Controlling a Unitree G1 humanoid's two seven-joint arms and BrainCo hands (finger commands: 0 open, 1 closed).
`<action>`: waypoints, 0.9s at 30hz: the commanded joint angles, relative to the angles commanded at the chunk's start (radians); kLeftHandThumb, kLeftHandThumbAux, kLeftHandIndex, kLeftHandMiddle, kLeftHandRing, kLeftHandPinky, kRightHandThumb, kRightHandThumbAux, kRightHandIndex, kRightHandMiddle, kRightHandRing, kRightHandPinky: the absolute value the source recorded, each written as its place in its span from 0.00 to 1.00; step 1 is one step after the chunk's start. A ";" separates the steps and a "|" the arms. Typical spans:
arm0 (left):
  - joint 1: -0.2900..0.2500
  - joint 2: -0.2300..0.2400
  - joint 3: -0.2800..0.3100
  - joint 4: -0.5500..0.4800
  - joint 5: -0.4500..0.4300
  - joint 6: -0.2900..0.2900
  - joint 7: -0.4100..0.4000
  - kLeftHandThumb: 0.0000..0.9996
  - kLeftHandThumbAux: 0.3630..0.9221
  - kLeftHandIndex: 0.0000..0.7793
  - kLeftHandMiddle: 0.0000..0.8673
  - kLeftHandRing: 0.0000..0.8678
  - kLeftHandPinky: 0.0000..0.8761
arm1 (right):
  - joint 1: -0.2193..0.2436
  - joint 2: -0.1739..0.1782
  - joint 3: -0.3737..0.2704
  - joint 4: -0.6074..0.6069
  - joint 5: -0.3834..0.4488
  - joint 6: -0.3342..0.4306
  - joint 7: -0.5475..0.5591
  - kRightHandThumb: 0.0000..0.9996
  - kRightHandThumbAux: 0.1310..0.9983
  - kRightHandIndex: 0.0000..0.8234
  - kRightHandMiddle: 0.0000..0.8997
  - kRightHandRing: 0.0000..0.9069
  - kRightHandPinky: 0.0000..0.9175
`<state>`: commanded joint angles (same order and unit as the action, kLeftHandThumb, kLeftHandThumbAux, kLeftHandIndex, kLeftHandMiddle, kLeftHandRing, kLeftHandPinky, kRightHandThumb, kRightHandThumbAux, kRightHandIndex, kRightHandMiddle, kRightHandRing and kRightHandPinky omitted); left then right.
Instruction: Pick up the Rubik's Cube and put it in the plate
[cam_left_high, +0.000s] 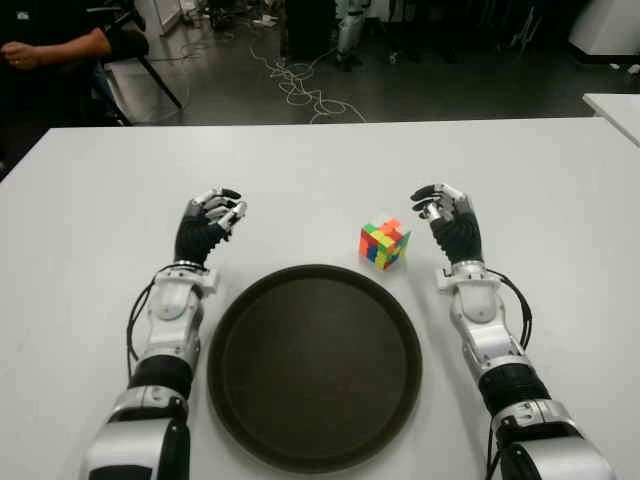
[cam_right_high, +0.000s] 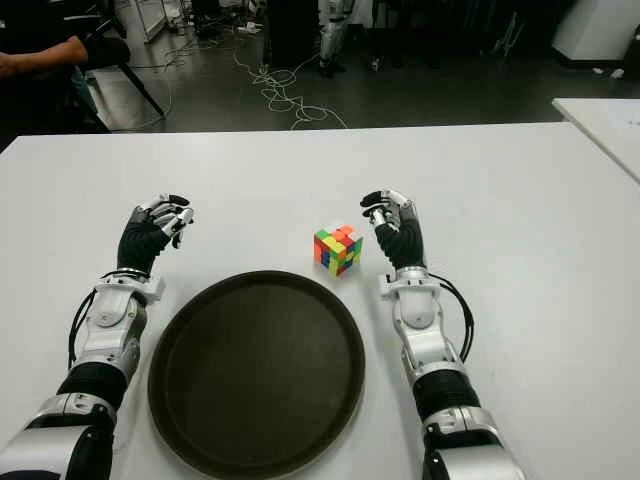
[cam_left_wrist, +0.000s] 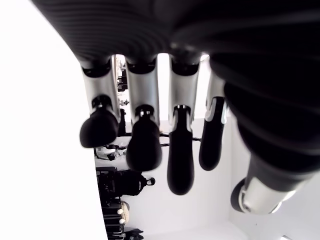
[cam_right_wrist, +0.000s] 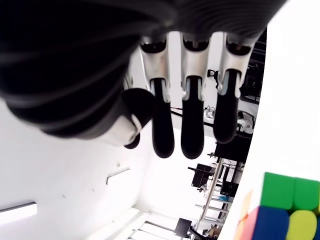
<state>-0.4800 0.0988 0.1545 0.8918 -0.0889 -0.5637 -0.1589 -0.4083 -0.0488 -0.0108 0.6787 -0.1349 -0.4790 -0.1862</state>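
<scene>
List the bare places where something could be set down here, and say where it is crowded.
Free: the inside of the round dark plate, and the white table beyond both hands. Crowded: the multicoloured Rubik's Cube sits just beyond the plate's rim, close beside the right robot hand. The left robot hand flanks the plate.

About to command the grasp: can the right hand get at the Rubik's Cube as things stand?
Probably yes. The right hand shows just to the right of the Rubik's Cube, holding nothing, with only bare table between them. The plate lies nearer the robot, off that path.
</scene>
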 joint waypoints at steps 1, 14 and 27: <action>0.000 0.000 0.000 0.000 0.000 -0.001 -0.001 0.84 0.54 0.53 0.67 0.85 0.88 | 0.001 0.000 0.000 -0.001 0.001 0.001 0.001 0.84 0.63 0.55 0.49 0.48 0.48; 0.002 0.000 0.001 0.002 -0.002 0.000 -0.003 0.84 0.54 0.53 0.67 0.85 0.87 | 0.003 -0.005 0.004 -0.006 -0.007 0.004 0.003 0.84 0.64 0.53 0.50 0.48 0.48; 0.000 0.005 -0.003 0.001 0.003 0.006 -0.002 0.84 0.54 0.53 0.68 0.85 0.88 | -0.020 -0.048 0.044 0.016 -0.039 0.028 0.086 0.73 0.67 0.49 0.41 0.41 0.43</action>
<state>-0.4797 0.1038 0.1519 0.8932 -0.0860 -0.5574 -0.1614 -0.4279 -0.0966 0.0332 0.6952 -0.1734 -0.4512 -0.1001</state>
